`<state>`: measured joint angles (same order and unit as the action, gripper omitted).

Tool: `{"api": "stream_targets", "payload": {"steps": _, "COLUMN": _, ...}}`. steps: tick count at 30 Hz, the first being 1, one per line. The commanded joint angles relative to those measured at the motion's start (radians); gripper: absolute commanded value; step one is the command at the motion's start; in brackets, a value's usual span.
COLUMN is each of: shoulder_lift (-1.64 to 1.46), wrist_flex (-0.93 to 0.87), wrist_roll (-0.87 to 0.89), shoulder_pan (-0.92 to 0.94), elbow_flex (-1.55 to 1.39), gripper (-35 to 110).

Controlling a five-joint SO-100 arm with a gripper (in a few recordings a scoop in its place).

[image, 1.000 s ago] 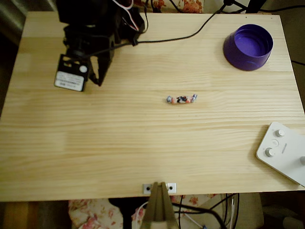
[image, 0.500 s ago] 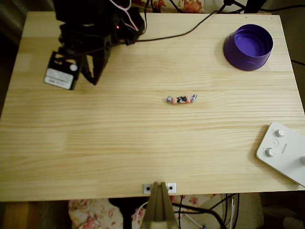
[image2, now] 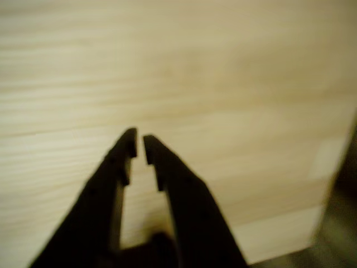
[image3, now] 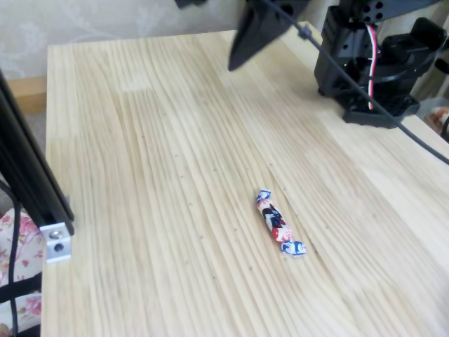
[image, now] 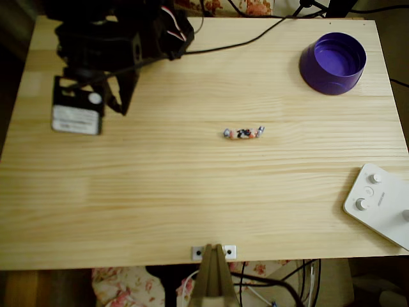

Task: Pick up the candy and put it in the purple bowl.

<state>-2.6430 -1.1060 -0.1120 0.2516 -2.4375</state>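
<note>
Candy [image: 243, 133] mid-table, well apart from nearly closed fingers [image2: 129, 146].

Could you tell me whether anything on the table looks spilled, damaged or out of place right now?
Nothing stands out. The candy lies whole on the bare wood, the purple bowl sits upright near a corner, and the gripper hangs over the table with its fingers nearly together, holding nothing.

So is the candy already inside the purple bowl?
No, in the overhead view the candy lies on the bare table, well apart from the purple bowl.
</note>
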Motion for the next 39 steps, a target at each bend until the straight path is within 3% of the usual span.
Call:
{"api": "stream_targets", "payload": {"steps": 1, "shoulder_lift": 0.104, "wrist_flex": -0.037, "wrist_roll": -0.155, "shoulder_pan": -0.083, "elbow_flex": 0.321, "gripper": -1}}
{"api": "stream_targets", "payload": {"steps": 6, "shoulder_lift": 0.173, "wrist_flex": -0.035, "wrist_roll": -0.327, "shoulder_pan": -0.278, "elbow_flex": 0.411, "gripper": -1}}
{"api": "stream_targets", "payload": {"steps": 19, "shoulder_lift": 0.419, "wrist_flex": -0.06, "wrist_roll": -0.557, "shoulder_pan": -0.704, "elbow_flex": 0.491, "gripper": 0}}
{"api": "stream_targets", "payload": {"steps": 27, "shoulder_lift": 0.653, "wrist_flex": -0.169, "wrist_roll": -0.548, "shoulder_pan": -0.834, "elbow_flex": 0.606, "gripper": 6}}
{"api": "stream_targets", "payload": {"steps": 39, "shoulder_lift": 0.848, "wrist_flex": -0.067, "wrist_roll": -0.515, "shoulder_pan": -0.867, "elbow_flex": 0.624, "gripper": 17}}
